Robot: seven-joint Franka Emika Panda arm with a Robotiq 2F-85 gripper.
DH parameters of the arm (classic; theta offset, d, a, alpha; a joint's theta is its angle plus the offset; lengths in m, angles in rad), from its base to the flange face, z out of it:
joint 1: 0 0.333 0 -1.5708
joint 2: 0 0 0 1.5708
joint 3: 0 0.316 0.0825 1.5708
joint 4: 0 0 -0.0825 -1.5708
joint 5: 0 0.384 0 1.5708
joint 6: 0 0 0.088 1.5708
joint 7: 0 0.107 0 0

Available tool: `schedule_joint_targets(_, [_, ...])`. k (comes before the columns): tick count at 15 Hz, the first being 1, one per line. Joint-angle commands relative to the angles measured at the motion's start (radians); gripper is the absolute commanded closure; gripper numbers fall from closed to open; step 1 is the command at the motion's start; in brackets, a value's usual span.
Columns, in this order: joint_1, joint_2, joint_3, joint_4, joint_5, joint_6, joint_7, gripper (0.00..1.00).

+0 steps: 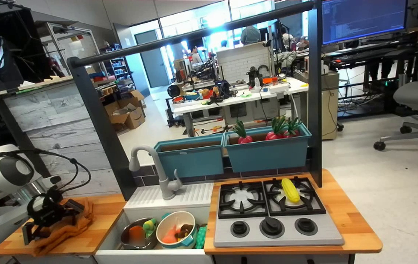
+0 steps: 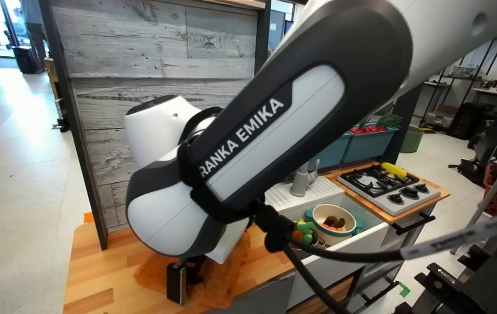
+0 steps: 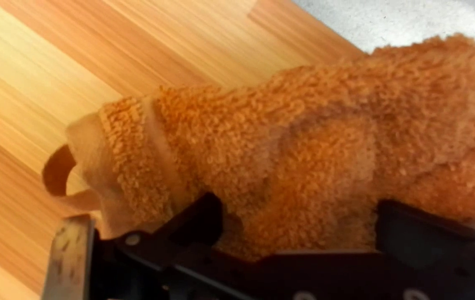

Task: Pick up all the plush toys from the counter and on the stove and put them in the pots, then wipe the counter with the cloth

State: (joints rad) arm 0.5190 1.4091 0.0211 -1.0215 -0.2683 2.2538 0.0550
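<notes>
We record the Robotiq gripper (image 1: 50, 220) low over the wooden counter (image 1: 110, 207), jaws spread wide above an orange-brown terry cloth (image 3: 304, 137). In the wrist view the cloth lies rumpled on the wood, part of it showing in the gap between the fingers (image 3: 200, 221); whether they touch it, we cannot tell. We note a small loop (image 3: 57, 171) at one end of the cloth; the opposite end reaches past the counter's edge. In an exterior view the Franka Emika arm (image 2: 292, 117) hides much of this area.

Toys: in both exterior views we find a yellow, corn-shaped plush toy (image 1: 290, 190) on the stove (image 1: 289, 234), resting across the right-hand grate (image 1: 297, 212), well apart from the gripper.

Pots: both stand in the white sink (image 1: 146, 256), just beside one another. The steel pot (image 1: 152, 242) contains an orange toy (image 1: 135, 234) and a green-and-yellow toy (image 1: 150, 224). The cream pot (image 1: 181, 217), with teal handles, contains a coral-red toy (image 1: 171, 234) and something dark brown (image 1: 186, 231) that we cannot identify. A bumpy green object (image 1: 201, 236) lies in the sink just beside the cream pot, partly hidden; its kind is unclear to us.

Surroundings: a grey faucet (image 1: 161, 179) rises behind the sink, its spout bent toward the grey plank panel (image 1: 55, 121). Behind it we see two teal planters (image 1: 190, 161) side by side; the one nearer the stove bears red radishes (image 1: 245, 139) with green tops.
</notes>
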Motion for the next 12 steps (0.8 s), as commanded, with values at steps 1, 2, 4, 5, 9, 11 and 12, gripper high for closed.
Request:
schedule_joint_targets(1, [-0.055,-0.046,-0.035,-0.136,0.020,0.005,0.070,0.00])
schedule_joint_targets(2, [-0.069,-0.078,-0.046,-0.193,0.027,0.017,0.105,0.00])
schedule_joint_targets(4, [-0.094,-0.139,-0.063,-0.296,0.041,0.037,0.157,0.00])
schedule_joint_targets(5, [-0.103,-0.163,-0.070,-0.336,0.041,0.042,0.176,0.00])
schedule_joint_targets(9, [-0.114,-0.191,-0.046,-0.363,0.019,0.138,0.140,0.00])
schedule_joint_targets(11, [-0.146,-0.172,0.024,-0.323,0.053,0.175,0.079,0.00])
schedule_joint_targets(12, [-0.149,-0.145,0.044,-0.291,0.062,0.188,0.057,0.00])
